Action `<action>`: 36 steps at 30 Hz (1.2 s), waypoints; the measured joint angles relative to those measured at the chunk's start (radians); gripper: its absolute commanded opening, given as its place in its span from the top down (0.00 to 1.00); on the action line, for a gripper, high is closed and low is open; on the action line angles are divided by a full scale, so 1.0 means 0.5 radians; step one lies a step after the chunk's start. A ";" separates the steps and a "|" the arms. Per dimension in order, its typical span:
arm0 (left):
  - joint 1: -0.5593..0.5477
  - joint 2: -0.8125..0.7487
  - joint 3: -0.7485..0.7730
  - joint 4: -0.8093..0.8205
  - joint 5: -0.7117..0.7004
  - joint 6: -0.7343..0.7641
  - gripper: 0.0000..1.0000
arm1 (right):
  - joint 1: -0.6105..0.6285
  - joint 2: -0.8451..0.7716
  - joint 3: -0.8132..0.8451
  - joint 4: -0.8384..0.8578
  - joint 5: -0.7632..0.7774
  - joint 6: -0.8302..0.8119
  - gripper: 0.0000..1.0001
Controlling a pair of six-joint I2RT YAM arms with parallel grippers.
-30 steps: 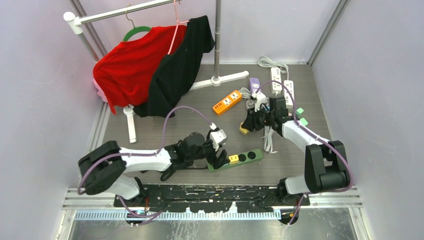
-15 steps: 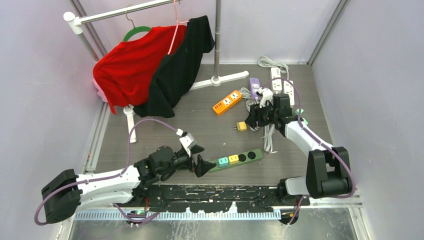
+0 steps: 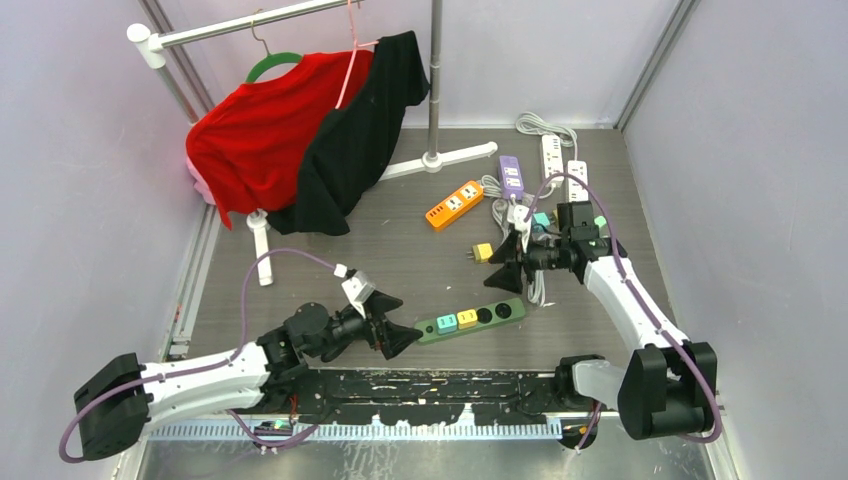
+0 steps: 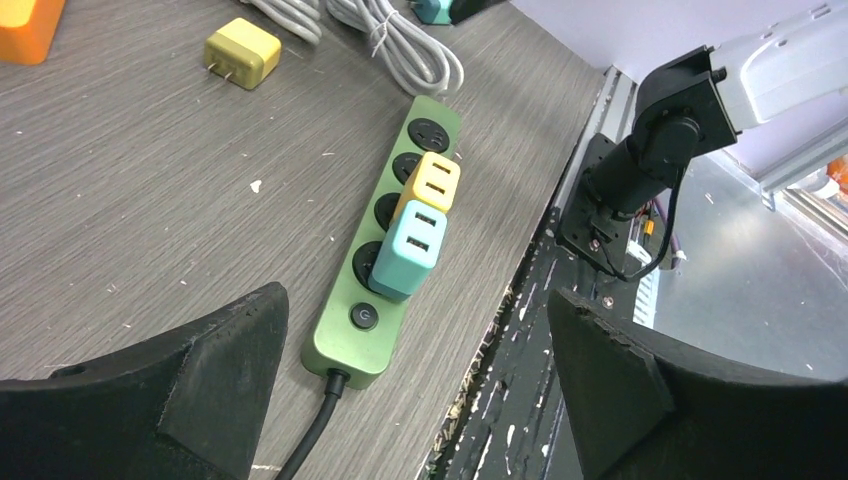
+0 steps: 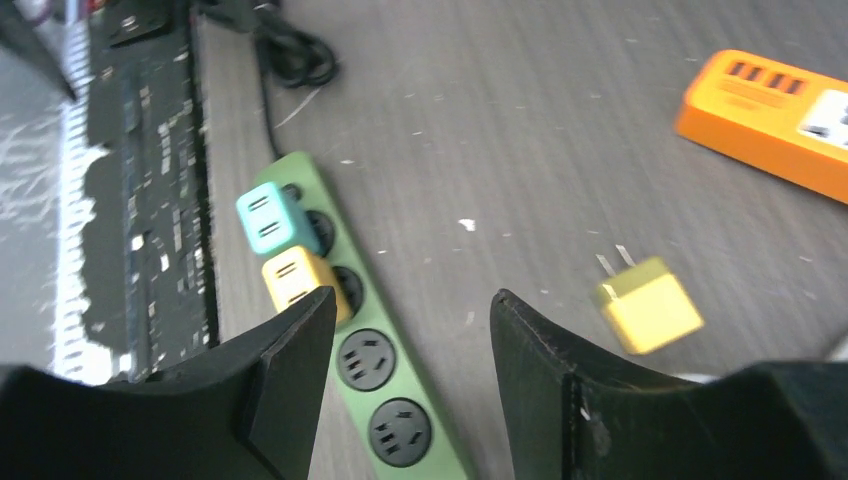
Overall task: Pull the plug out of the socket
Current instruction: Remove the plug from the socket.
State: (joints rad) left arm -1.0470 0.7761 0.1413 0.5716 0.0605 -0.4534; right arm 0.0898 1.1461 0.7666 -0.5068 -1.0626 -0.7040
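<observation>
The left gripper [image 3: 402, 325] gapes wide and empty at the switch end of the green power strip [image 3: 472, 320], near the table's front edge, where a teal plug [image 4: 410, 250] and a yellow plug [image 4: 433, 183] sit seated. The right gripper [image 5: 410, 310], half open, holds nothing. Unpinned, I reckon the strip could lift or skid along with a pulled plug

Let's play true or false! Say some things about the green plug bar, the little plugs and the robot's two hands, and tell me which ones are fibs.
1. A teal plug and a yellow plug sit in the green power strip. True.
2. The left gripper is squeezing the teal plug. False: it is wide open and holds nothing.
3. A loose yellow plug lies on the table, apart from the strip. True.
4. Every socket on the green strip is full. False: two empty sockets show.
5. The right gripper holds the loose plug. False: it is open and empty.
</observation>
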 measured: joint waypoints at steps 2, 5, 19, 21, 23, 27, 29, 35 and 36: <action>0.000 0.009 0.000 0.007 0.013 0.017 0.00 | 0.000 0.014 0.000 -0.201 -0.095 -0.240 0.37; 0.000 0.050 0.000 0.024 0.040 0.049 0.00 | 0.002 0.025 0.000 -0.398 -0.195 -0.500 0.36; -0.002 0.305 0.107 0.095 0.256 0.574 0.02 | 0.321 0.091 0.000 -0.748 -0.175 -1.199 0.29; -0.012 0.381 0.153 0.124 0.253 0.668 0.03 | 0.373 0.117 0.000 -0.790 -0.143 -1.287 0.30; -0.020 0.456 0.193 0.146 0.245 0.735 0.04 | 0.443 0.153 0.000 -0.835 -0.101 -1.378 0.30; -0.025 0.633 0.261 0.207 0.227 0.845 0.10 | 0.558 0.228 0.000 -0.885 -0.036 -1.481 0.32; -0.026 0.716 0.294 0.235 0.232 0.871 0.12 | 0.599 0.274 0.000 -0.898 -0.007 -1.507 0.34; -0.027 0.909 0.370 0.307 0.264 0.886 0.25 | 0.668 0.353 0.019 -0.862 0.071 -1.486 0.36; -0.027 0.930 0.371 0.313 0.271 0.883 0.27 | 0.674 0.356 0.022 -0.848 0.078 -1.472 0.36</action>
State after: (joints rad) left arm -1.0603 1.2411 0.3267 0.7280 0.1959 -0.0120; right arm 0.4267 1.3243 0.7776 -0.9310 -1.0237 -1.4399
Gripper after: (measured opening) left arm 0.785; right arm 0.650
